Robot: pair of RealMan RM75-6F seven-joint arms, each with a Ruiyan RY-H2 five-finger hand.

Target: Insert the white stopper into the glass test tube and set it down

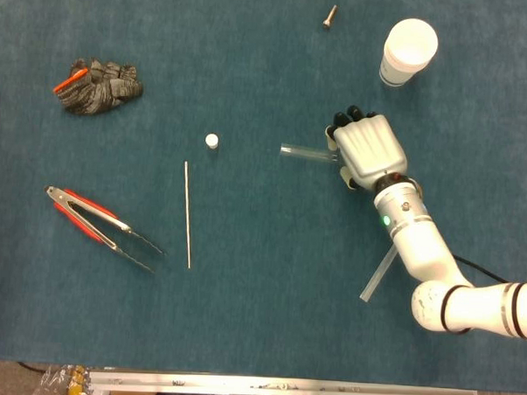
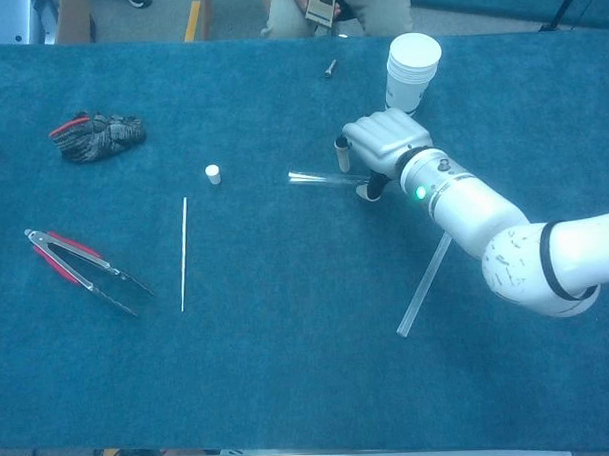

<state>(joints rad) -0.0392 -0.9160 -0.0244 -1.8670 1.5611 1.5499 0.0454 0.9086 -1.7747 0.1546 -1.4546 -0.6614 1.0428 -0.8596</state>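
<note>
One hand is all we see, the right hand (image 1: 367, 149), lying palm-down over the right end of the glass test tube (image 1: 302, 152), which rests flat on the blue bench (image 1: 258, 320). From the chest view its fingers (image 2: 343, 150) curve down on the far side of the tube and the thumb comes down on the near side, yet we cannot tell whether they actually clamp the glass or only bracket it. The tube's left end sticks out free toward the white stopper (image 1: 212, 141), which stands well apart to the left, on the cloth by itself. Just below the stopper lies a thin rod (image 1: 187, 214), and further left a pair of red-handled tongs (image 1: 100, 226). We find a crumpled grey glove (image 1: 99, 86) at the far left, a small bolt (image 1: 329, 16) near the far edge, a stack of white cups (image 1: 407, 51) beyond the hand, and a clear flat strip (image 1: 377, 273) partly under the forearm.
</note>
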